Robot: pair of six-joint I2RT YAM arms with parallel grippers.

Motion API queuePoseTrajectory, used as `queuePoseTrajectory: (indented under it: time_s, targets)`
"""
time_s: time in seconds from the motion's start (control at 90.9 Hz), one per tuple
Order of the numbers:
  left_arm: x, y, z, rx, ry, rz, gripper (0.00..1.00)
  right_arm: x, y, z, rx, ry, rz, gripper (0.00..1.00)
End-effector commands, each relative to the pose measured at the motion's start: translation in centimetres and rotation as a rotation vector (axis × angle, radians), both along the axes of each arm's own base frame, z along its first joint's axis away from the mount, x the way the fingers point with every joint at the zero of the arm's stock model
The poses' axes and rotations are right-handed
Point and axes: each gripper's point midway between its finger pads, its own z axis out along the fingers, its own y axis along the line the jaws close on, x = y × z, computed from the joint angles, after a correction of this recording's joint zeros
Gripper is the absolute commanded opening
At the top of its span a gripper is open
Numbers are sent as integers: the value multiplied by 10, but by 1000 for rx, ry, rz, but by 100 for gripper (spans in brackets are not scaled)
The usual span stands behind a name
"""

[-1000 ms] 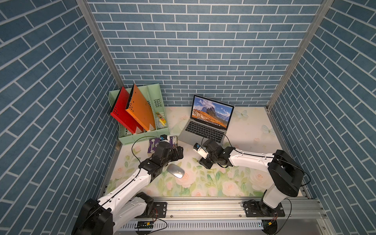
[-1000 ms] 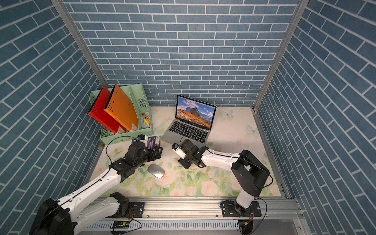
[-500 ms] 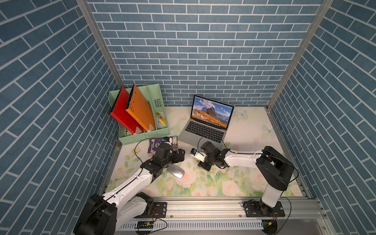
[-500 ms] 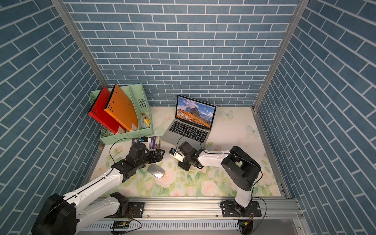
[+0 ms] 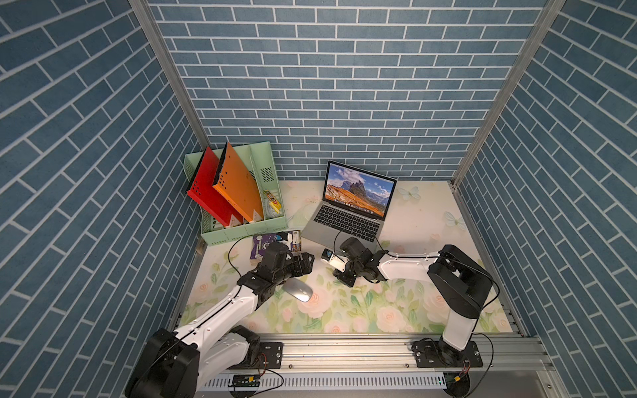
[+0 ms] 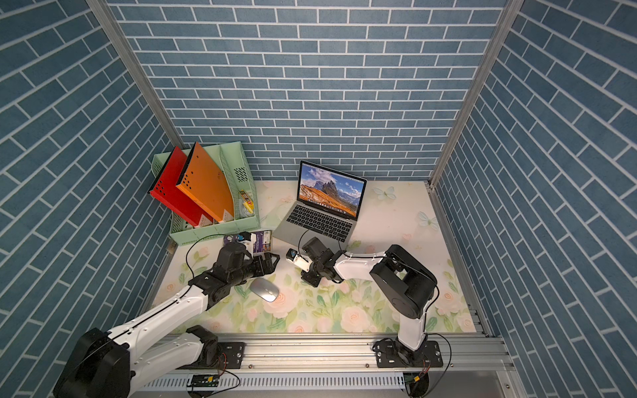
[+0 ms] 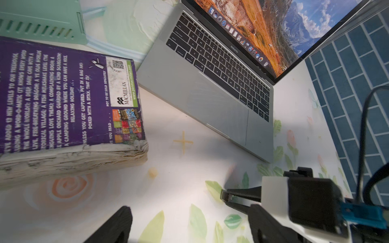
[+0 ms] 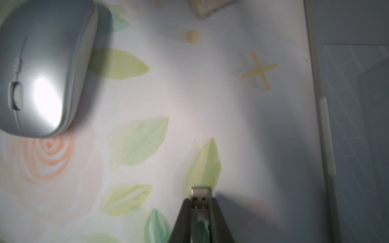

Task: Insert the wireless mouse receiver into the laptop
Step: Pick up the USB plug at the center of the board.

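The right fingers (image 8: 182, 221) are pinching the wireless mouse receiver (image 8: 201, 195) tightly between their tips, gripping its rear part so that the metal plug is sticking out past them. The receiver is hanging close over a printed green leaf on the floral surface (image 8: 210, 94); whether it is touching the surface cannot be told. In both top views the right arm (image 5: 406, 268) is reaching in from the lower right toward the middle of the frame, with its wrist sitting just below the front edge of the laptop (image 5: 348, 224). The laptop is standing open near the centre of the frame, its screen showing a mountain landscape and facing the arms, and the receiver is being held near its front edge but apart from it. The left fingers (image 7: 117, 223) are standing wide apart with nothing between them, pointing toward the right wrist with a gap of bare surface between the two. The wireless mouse (image 5: 298, 289) is lying flat on the surface below and left of centre, just beside the left arm (image 5: 224, 310) and well clear of both sets of fingers. A purple book (image 7: 63, 94) is lying flat just beside the laptop's front left corner. Behind it, left of centre, a green file organiser (image 5: 241, 227) is sitting against the brick wall, with a red folder (image 5: 206, 189) and an orange folder (image 5: 238, 186) leaning in it.
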Motion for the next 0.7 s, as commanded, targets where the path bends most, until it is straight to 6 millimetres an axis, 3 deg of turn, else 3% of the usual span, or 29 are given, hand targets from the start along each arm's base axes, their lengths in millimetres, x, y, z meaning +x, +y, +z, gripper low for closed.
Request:
queuePoseTrajectory:
  time_s: [0.0,0.099,0.253,0.528,0.693]
  targets:
    - [-8,-23,-3,-136,30,-91,85,-9,-11,-12,-23,52,-13,5]
    - [-12,-43,-3,-252,65,-154,72,-15,-2,9,75,66,-6,5]
    - [-22,-70,-2,-415,148,-265,64,-25,5,47,230,54,10,5]
    - [-34,-86,1,-510,220,-363,61,-37,-1,87,374,4,32,3]
    - [-41,-91,9,-573,236,-406,53,-40,-1,105,424,-14,43,3]
